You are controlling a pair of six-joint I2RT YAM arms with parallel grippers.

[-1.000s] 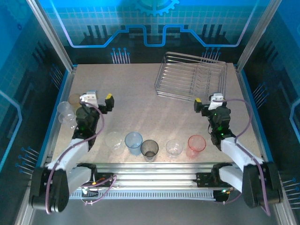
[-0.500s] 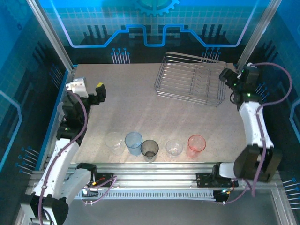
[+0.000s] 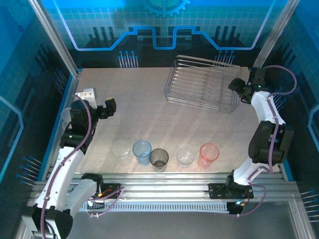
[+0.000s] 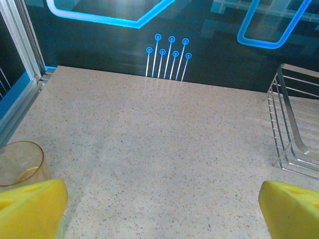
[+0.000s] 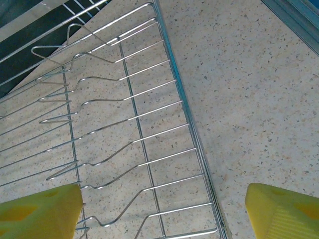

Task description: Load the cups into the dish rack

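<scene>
Five cups upright, mouths up, in a row along the near edge of the table (image 3: pixel 149 119): clear cup (image 3: pixel 121 149), blue cup (image 3: pixel 142 151), smoky grey cup (image 3: pixel 159 158), second clear cup (image 3: pixel 185 157), pink-red cup (image 3: pixel 209 153). Dish rack (image 3: pixel 199 84) at the far right of the table, long axis running left to right, no cup seen in it. Right gripper (image 3: pixel 238 89) poised at the rack's right end; from its wrist camera, yellow fingertips (image 5: pixel 40 211) spread wide above the wire dividers, gripping nothing. Well apart from every cup, the pink-red one nearest, lying back toward the near edge. Left gripper (image 3: pixel 107 107) raised over the table's left side, likewise spread wide and empty; amber cup (image 4: pixel 20 162) just beside its left fingertip in the wrist view, upright, close to the table's left edge. Probably the better placed for a first pick: amber cup close at hand, then the clear and blue ones, down and toward the near edge. For either gripper, likely best to come in with jaws straddling the round wall, there being no long axis to line up with but the vertical.
</scene>
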